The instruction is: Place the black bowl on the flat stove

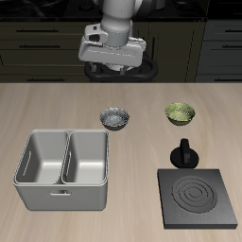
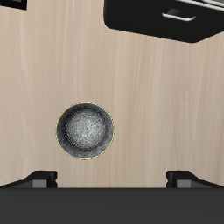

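The black bowl (image 1: 115, 118) sat mid-worktop, beside the grey double-basin tray (image 1: 61, 168); a green bowl (image 1: 181, 114) and the stove's black knob stood nearby. The flat stove (image 1: 198, 197) lay at the front edge. The pincer (image 1: 115, 69) hung released, above the bowl.

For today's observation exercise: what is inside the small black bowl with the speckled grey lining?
Nothing. Both views show the small black bowl holding only its own glossy, grey-white speckled inside. The light wooden table beneath it is covered by the bowl, so that patch cannot be seen.
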